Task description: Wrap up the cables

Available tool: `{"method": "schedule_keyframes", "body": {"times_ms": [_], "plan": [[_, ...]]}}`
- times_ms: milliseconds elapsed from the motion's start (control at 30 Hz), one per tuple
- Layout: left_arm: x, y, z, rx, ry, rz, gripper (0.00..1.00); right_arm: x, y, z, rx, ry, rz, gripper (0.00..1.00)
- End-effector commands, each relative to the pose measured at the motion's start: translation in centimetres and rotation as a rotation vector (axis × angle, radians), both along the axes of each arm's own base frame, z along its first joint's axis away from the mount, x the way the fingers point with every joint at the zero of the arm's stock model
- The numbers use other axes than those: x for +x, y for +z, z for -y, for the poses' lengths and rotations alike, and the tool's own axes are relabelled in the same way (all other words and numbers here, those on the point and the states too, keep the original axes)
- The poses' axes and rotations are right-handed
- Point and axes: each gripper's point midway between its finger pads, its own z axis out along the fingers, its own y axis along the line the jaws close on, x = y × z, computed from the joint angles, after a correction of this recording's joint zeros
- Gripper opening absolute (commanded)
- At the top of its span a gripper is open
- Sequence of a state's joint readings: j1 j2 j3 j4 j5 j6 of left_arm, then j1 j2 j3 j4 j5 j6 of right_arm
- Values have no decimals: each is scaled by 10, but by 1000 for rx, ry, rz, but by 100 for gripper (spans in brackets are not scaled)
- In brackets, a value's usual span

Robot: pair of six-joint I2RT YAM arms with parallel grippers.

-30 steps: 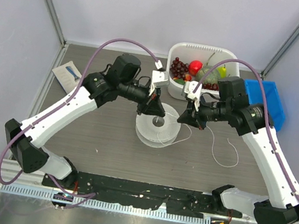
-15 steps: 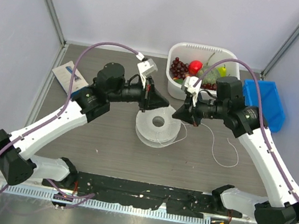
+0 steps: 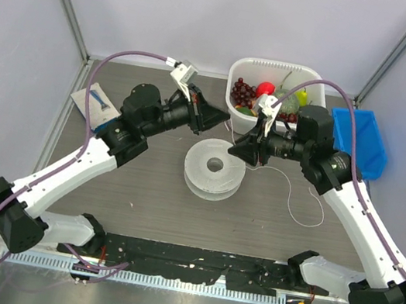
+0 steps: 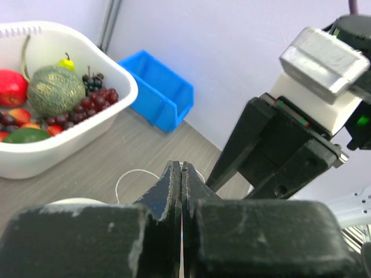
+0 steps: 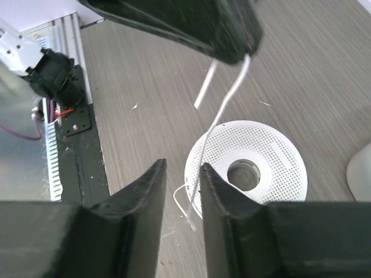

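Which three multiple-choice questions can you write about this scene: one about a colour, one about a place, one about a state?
1. What colour is the bin beside the basket of fruit?
A. red
B. green
C. blue

2. Where does the round spool lie?
A. in the bin
B. on the table
C. in the basket

3. What is the state of the left hand?
A. shut, with the thin white cord hanging from it
B. wide open and empty
C. shut on the spool

Answers:
1 C: the top view shows a blue bin next to the white basket.
2 B: the spool lies flat on the grey table, in front of the basket.
3 A: the left wrist view shows no gap at the tips, and the right wrist view shows the cord hanging down from that hand.
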State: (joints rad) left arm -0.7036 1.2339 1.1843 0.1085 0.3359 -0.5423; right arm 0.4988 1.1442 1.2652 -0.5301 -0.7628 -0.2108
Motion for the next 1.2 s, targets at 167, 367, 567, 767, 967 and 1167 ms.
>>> {"method": "schedule_keyframes", "body": {"times_ms": [167, 367, 567, 767, 967, 1167], "plan": [[-9, 43, -23, -61, 55, 160, 0, 21, 42, 21, 65, -226, 152, 64], [-6, 44, -25, -44, 75, 168, 0, 17, 70, 19, 109, -187, 278, 70], [-2, 45, -22, -24, 83, 126, 0, 18, 86, 8, 147, -141, 288, 80], [-6, 45, -19, -31, 73, 121, 0, 32, 96, -7, 181, -132, 297, 81], [-1, 46, -21, -45, 103, 105, 0, 27, 87, -27, 168, -79, 319, 73], [3, 47, -24, -61, 135, 93, 0, 26, 83, -36, 159, -78, 350, 53]]}}
